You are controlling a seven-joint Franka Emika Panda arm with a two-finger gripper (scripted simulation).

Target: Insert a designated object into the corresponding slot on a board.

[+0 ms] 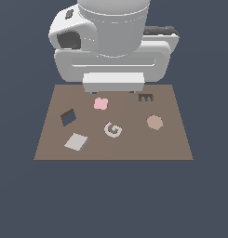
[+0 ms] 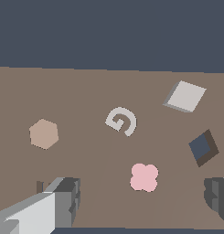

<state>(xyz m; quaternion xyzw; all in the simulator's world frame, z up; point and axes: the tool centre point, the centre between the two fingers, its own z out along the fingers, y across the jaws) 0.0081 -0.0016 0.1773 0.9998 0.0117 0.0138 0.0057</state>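
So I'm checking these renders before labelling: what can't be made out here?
- E shape: wrist view shows only a sliver, hidden behind a finger.
- Gripper: the wrist view's edges cut off both fingers; in the exterior view the arm's body covers them.
- Slot: depth unreadable in either view.
- Board: far edge hidden by the arm in the exterior view.
- Tile: thickness too small to judge.
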